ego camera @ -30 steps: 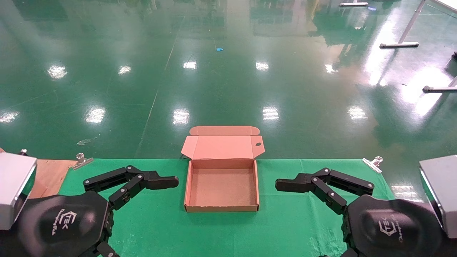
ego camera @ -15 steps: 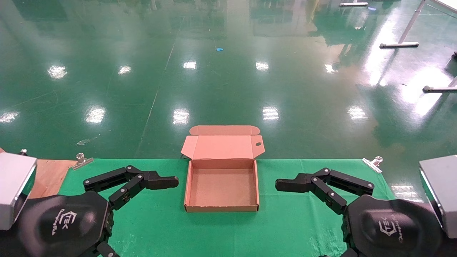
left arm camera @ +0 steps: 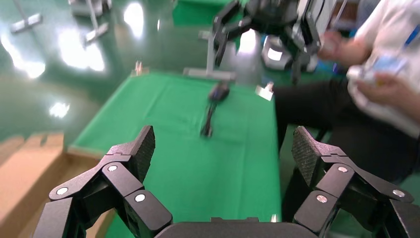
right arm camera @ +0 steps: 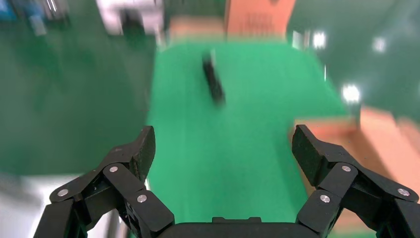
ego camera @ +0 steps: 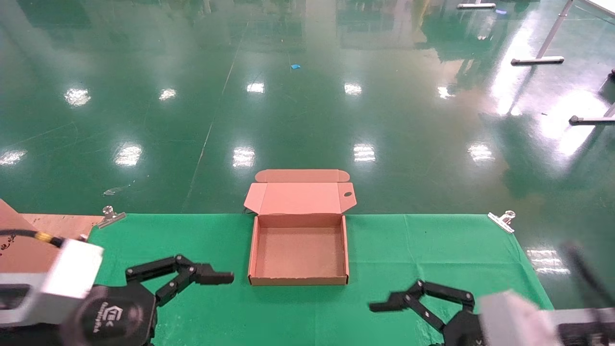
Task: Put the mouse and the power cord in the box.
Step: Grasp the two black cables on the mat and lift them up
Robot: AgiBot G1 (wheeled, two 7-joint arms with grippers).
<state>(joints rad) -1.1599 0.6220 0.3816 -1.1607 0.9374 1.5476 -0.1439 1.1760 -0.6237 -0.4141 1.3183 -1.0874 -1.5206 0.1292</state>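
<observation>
Left gripper (ego camera: pixel 218 278): high above the green cloth (ego camera: pixel 384 250), just left of the box's near corner, pointing toward the box. Its fingers (left arm camera: pixel 133 153) are spread wide, with only cloth between them; it holds nothing.

Box (ego camera: pixel 298 280): sits open on the cloth midway between the two grippers, touching neither. Its lid flap (ego camera: pixel 300 197) stands up at the far side, with a small dark hole near its right end. The brown floor inside is bare.

Mouse and power cord: neither can be made out in the head view. Each wrist view shows a dark, blurred shape on the cloth well beyond the fingers; what it is cannot be told.

Right gripper (ego camera: pixel 384 305): high above the cloth, to the right of the box and nearer the robot than its front wall, apart from it. Its fingers (right arm camera: pixel 317 158) are spread wide around nothing.

Clips: one metal clip (ego camera: pixel 110 216) at the cloth's far left corner, another metal clip (ego camera: pixel 502 220) at its far right corner.
</observation>
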